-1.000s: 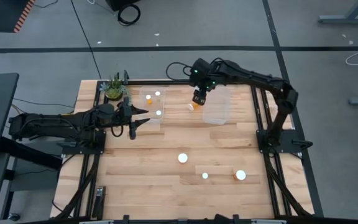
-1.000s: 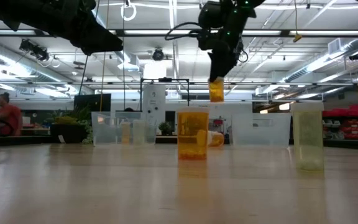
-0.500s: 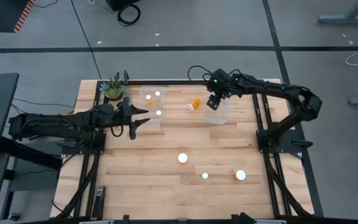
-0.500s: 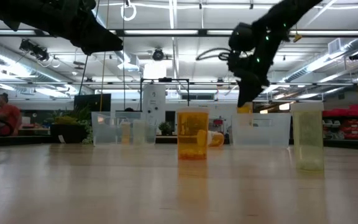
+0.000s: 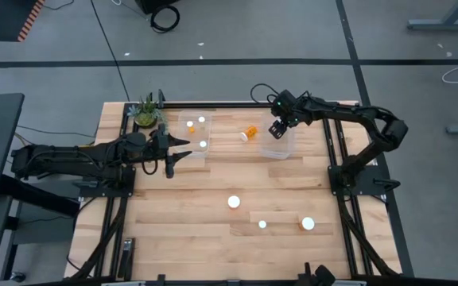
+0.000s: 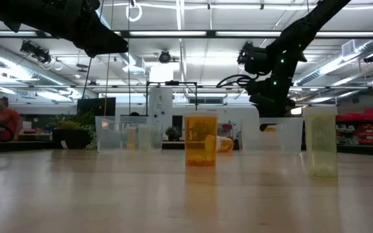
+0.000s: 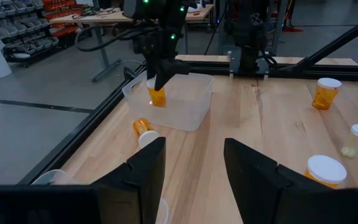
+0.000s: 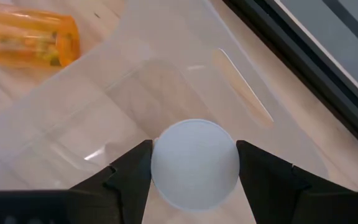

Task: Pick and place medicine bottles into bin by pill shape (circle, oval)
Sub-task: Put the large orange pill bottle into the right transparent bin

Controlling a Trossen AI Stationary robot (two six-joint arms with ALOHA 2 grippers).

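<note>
My right gripper [image 5: 277, 129] hangs over the clear right bin [image 5: 286, 147], shut on an amber medicine bottle [image 7: 157, 97] with a white cap [image 8: 194, 163]. Another bottle [image 5: 249, 133] lies on its side on the table just left of that bin. The clear left bin [image 5: 189, 131] holds three bottles [image 5: 201, 121]. Three more bottles [image 5: 234, 202] stand on their bases near the table's front. My left gripper [image 7: 194, 174] waits open beside the left bin, holding nothing. My right gripper pinches the bottle at its white cap [image 8: 160, 165], one finger on each side. The fingers come from above, pointing steeply down. The amber body [image 7: 157, 99] hangs upright below them, down between the bin's walls; whether it touches the bin's floor I cannot tell.
A small green potted plant [image 5: 145, 111] stands at the far left corner. Black frame rails [image 5: 336, 147] run along the table's sides and far edge. Bare wood [image 5: 213, 179] lies between the bins and the standing bottles.
My right gripper has carried its bottle from above the lying bottle toward the table's right edge and down, rolling a little, until the bottle hangs in the right bin. The bottle has stayed in the hold. The lying bottle has kept its place.
</note>
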